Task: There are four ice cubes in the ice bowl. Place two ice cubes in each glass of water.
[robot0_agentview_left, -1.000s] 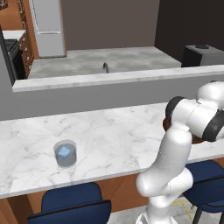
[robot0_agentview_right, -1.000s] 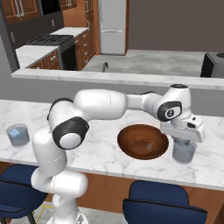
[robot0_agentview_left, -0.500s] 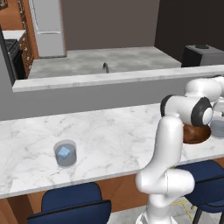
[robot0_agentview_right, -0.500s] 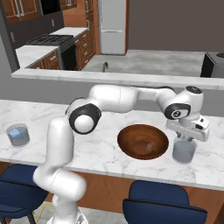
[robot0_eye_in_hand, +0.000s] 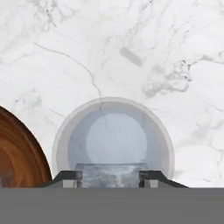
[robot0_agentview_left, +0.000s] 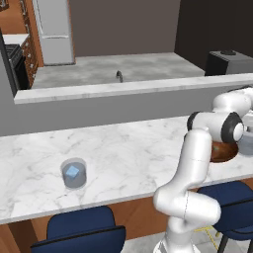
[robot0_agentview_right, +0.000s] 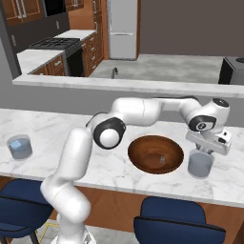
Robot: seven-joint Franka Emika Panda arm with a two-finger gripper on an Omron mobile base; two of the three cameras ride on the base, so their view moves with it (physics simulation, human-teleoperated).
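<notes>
Swinging further right since the earlier frames, the gripper (robot0_agentview_right: pixel 208 148) now hangs directly above the right glass (robot0_agentview_right: pixel 200 164), just beside the ice bowl (robot0_agentview_right: pixel 156 154). In the hand view its fingertips (robot0_eye_in_hand: pixel 70 177) pinch a pale translucent ice cube (robot0_eye_in_hand: pixel 109 175) over the glass's round mouth, seemingly lined up to drop it in. Across the veined marble counter (robot0_agentview_left: pixel 128 148), the left glass (robot0_agentview_left: pixel 74 173) already holds ice. The wood-grained bowl still holds an ice cube.

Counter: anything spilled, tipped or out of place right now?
Nothing stands out. Both glasses stand upright, one far off, one beside the bowl under the gripper, which holds an ice cube above it. The marble looks dry.
</notes>
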